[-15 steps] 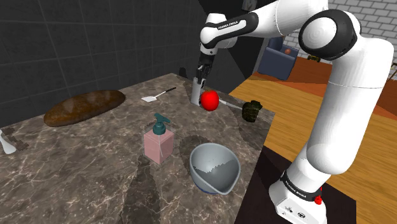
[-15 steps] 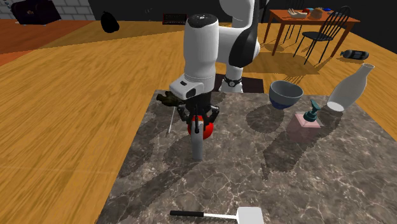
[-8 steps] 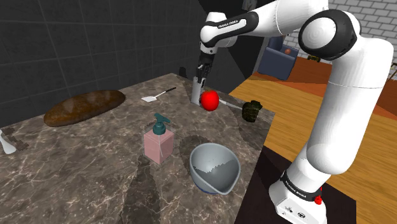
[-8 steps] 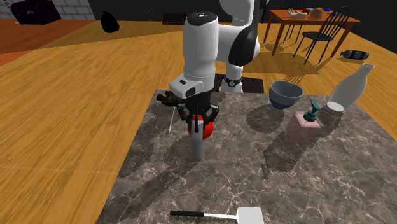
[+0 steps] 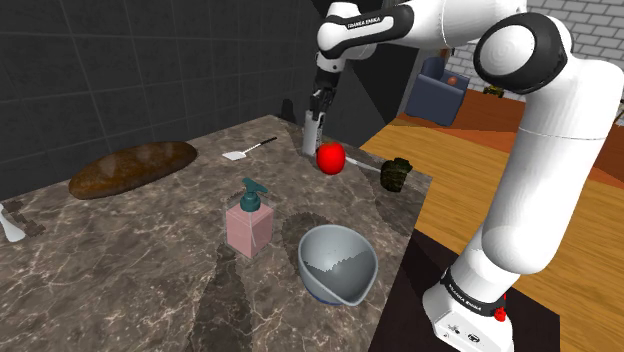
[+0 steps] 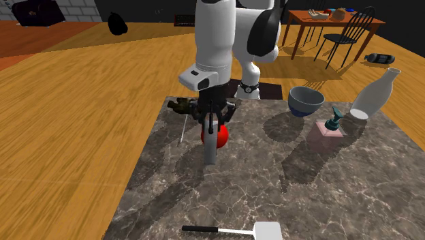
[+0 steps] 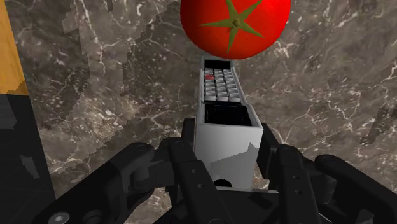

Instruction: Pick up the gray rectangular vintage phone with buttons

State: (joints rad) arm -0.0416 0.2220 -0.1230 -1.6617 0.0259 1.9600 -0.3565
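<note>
Your hand (image 7: 228, 147) is squeezing the top end of the phone (image 7: 219, 108), with one black finger pressing on each side. It is gripping tight. The hand is sitting higher now than it was a second ago, because the arm is pulling up. The phone is going up with it. In the second exterior view its bottom end is hanging a little higher over the desk (image 6: 327, 191) than before. So I think the phone is coming off the stone top and the pick-up is working. You are likely needing just a bit more lift to be sure.

The phone is hanging straight down from the hand, standing tall. It is staying just beside the red tomato (image 5: 331, 157), and I cannot tell if the two are touching.

The phone is looking like a long, light gray box. On one face it is showing rows of small gray buttons on a dark patch, with one tiny red button among them. Closer to the hand it is showing a dark window.

Farther out, the pink soap bottle (image 5: 249, 222) and the gray bowl (image 5: 337, 263) are sitting well apart from it.
</note>
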